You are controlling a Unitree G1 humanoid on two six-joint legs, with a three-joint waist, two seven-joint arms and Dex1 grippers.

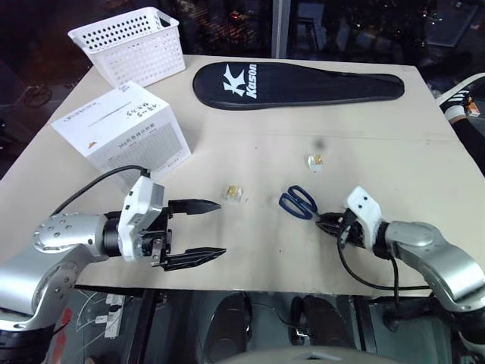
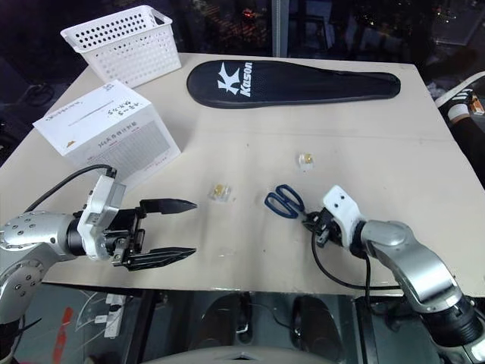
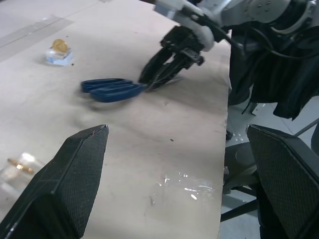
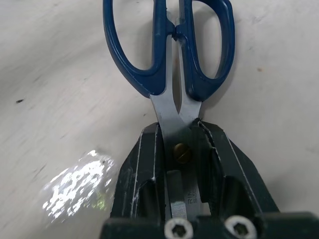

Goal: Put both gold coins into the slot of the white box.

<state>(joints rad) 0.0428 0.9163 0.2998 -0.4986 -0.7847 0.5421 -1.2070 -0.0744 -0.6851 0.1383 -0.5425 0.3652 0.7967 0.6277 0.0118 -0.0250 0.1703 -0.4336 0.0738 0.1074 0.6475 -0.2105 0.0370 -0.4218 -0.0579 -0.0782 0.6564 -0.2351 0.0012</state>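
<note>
Bench [image 1: 394,152]: pale top carrying every item listed.

White box [image 1: 125,125]: far left part of the bench, printed panel facing the camera, handwriting-like text on top. Its slot cannot be made out.

Gold coins, two, each in a small clear case. First gold coin [image 1: 233,192]: mid-bench, just ahead of the left hand's fingertips, apart from them. Second gold coin [image 1: 315,161]: farther back and to the right, beyond the scissors. Both lie well apart from the white box.

Scissors [image 1: 298,202]: blue handles, lying flat between the two coins and the right hand, handles pointing away from that hand.

Left hand [image 1: 216,229]: near the bench's front edge, pointing right, two black fingers spread wide, nothing between them.

Right hand [image 2: 313,224]: low at the bench surface on the right, fingers pinching the metal blades of the scissors at the pivot screw.

White perforated basket [image 1: 132,45]: far left corner, behind the white box.

Black racket cover [image 1: 295,83]: far side of the bench, white lettering.
</note>
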